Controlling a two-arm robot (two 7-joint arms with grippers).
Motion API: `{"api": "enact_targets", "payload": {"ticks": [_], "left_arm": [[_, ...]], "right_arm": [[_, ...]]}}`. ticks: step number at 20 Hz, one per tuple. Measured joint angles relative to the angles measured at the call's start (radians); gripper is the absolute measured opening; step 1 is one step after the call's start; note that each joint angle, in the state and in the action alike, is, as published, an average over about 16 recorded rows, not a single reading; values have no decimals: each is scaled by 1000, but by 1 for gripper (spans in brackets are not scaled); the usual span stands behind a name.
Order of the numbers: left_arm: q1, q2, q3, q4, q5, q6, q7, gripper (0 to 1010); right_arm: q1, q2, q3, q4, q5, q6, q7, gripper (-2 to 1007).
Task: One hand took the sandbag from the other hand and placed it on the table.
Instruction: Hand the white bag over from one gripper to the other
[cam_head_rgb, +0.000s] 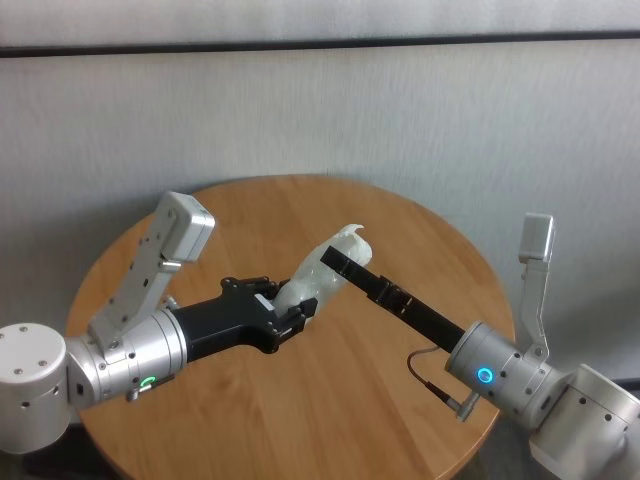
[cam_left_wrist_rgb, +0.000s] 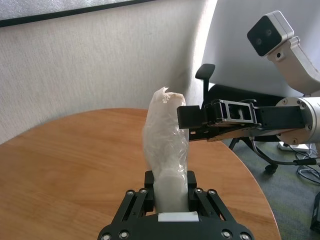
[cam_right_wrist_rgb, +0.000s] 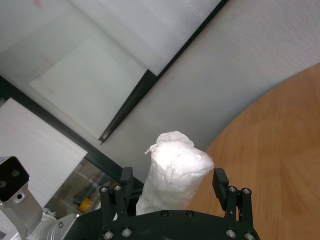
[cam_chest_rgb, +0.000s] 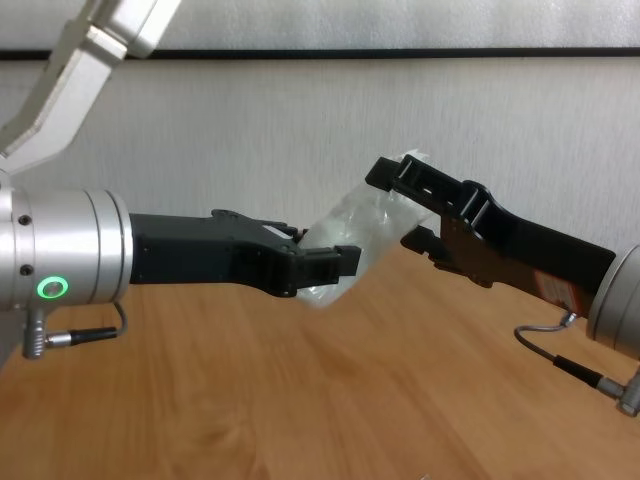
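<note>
A: While the left gripper is clamped on the lower end of the sandbag, the right gripper has its fingers spread wide to either side of the upper end, not yet pinching it. The bag sits tilted in the air between the two, above the middle of the table, touching nothing but the left gripper.

B: So the step in hand looks like the take-over. What would make it go well?

A: I'd close the right gripper squarely on the bulk of the bag, below the crimped tip, since the thin crinkly plastic there would likely slip or tear. The right wrist view shows the bag roughly centred between the finger pads, which is good. The left gripper should let go only once the right one is firmly shut; the fill looks loose and may sag when one end is freed.

B: Then down to the wood?

A: Yes, low before release.

B: Any writing or labels?

A: None that I can read. The bag is plain white, and no marking on either gripper is legible.
</note>
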Motion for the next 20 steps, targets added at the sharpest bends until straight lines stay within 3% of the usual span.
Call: {"api": "enact_targets", "payload": {"ticks": [6, 20], "left_arm": [[0, 0, 0, 0, 0, 0, 0, 380], [0, 0, 0, 0, 0, 0, 0, 380]], "right_arm": [[0, 0, 1, 0, -1, 1, 0, 911], [-1, -1, 2, -1, -1, 1, 0, 591]]}}
